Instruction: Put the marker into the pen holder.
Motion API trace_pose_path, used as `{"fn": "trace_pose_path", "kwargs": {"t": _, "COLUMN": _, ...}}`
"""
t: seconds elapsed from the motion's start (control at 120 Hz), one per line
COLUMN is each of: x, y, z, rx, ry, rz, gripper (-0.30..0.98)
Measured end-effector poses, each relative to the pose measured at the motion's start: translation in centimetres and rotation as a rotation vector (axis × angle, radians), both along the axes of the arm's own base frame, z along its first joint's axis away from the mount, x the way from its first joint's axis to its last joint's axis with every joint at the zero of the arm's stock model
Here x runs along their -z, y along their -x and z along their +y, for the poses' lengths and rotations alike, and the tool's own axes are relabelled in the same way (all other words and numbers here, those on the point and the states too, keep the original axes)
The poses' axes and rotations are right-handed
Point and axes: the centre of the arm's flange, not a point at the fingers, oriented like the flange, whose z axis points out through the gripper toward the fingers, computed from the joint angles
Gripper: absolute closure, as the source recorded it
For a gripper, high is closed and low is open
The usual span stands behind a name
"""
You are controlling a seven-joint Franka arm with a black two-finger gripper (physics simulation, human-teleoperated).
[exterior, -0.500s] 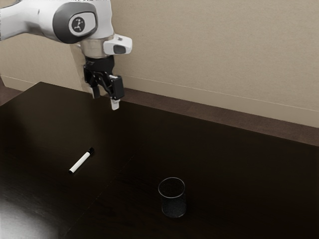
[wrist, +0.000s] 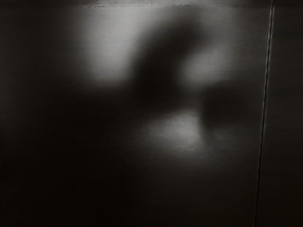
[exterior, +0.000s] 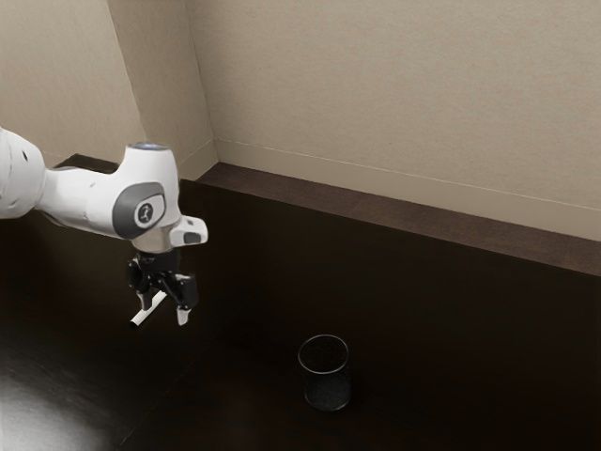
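In the exterior view my gripper (exterior: 164,317) points down low over the table, its two fingers apart. The white marker (exterior: 149,310) with a black tip lies on the table beside and partly behind the fingers; its far end is hidden by the gripper. I cannot tell whether the marker lies between the fingers. The pen holder, a dark see-through cup (exterior: 327,381), stands upright on the table, toward the exterior view's right from the gripper.
The dark table (exterior: 451,329) reaches back to a brown floor strip and a beige wall. In the wrist view the dark tabletop (wrist: 180,189) carries soft reflections, shadows and a thin seam line.
My arm has come down and slightly toward the exterior view's left, bringing the gripper from high above the table to the marker. Marker and cup have not moved.
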Motion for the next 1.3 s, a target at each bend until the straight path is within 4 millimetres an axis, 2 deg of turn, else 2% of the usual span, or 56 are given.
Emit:
{"fn": "trace_pose_path", "kwargs": {"t": 0.208, "x": 2.3, "y": -0.5, "z": 4.4, "rx": 0.045, "ry": -0.055, "rz": -0.143, "gripper": 0.00}}
{"fn": "trace_pose_path", "kwargs": {"t": 0.3, "x": 3.4, "y": -1.2, "z": 5.9, "rx": 0.061, "ry": -0.069, "rz": -0.186, "gripper": 0.00}}
{"fn": "trace_pose_path", "kwargs": {"t": 0.433, "x": 3.3, "y": -3.3, "z": 7.8, "rx": 0.087, "ry": -0.093, "rz": -0.257, "gripper": 0.00}}
{"fn": "trace_pose_path", "kwargs": {"t": 0.642, "x": 4.0, "y": -5.1, "z": 8.8, "rx": 0.098, "ry": -0.089, "rz": -0.300, "gripper": 0.00}}
{"fn": "trace_pose_path", "kwargs": {"t": 0.875, "x": 5.2, "y": -5.2, "z": 9.3, "rx": 0.109, "ry": -0.074, "rz": -0.294, "gripper": 0.02}}
{"fn": "trace_pose_path", "kwargs": {"t": 0.975, "x": 5.3, "y": -5.2, "z": 9.3, "rx": 0.118, "ry": -0.072, "rz": -0.295, "gripper": 0.11}}
{"fn": "trace_pose_path", "kwargs": {"t": 1.192, "x": 5.0, "y": -5.2, "z": 9.8, "rx": 0.135, "ry": -0.074, "rz": -0.300, "gripper": 0.50}}
{"fn": "trace_pose_path", "kwargs": {"t": 1.3, "x": 4.9, "y": -5.2, "z": 9.5, "rx": 0.149, "ry": -0.073, "rz": -0.300, "gripper": 0.63}}
